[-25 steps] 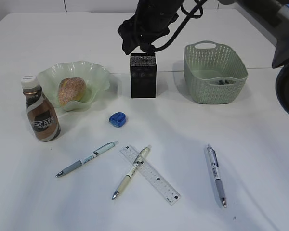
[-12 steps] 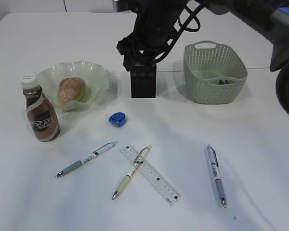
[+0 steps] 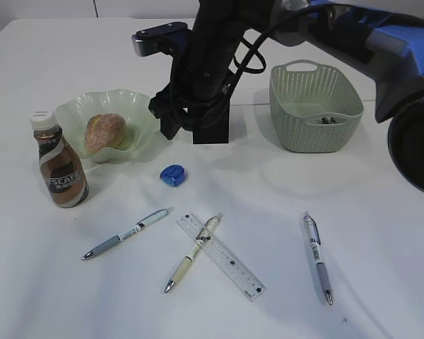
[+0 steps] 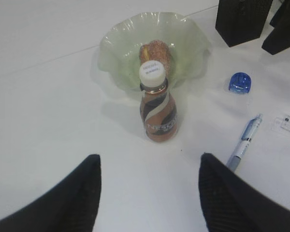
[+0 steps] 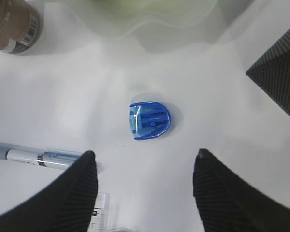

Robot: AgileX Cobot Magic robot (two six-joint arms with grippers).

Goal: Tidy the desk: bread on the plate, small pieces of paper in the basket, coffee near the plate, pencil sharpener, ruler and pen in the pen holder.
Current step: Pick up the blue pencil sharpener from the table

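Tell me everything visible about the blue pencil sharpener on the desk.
The pencil sharpener is small, translucent blue plastic, rounded at one end and flat at the other, with darker inner parts showing through. It lies flat on the white desk, touching nothing else, between the green plate and the pens. The right tool hangs open above it.

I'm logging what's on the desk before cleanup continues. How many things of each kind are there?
Pens: 3
Ruler: 1
Pencil sharpener: 1
Coffee bottle: 1
Bread: 1
Plate: 1
Pen holder: 1
Basket: 1
Total: 10
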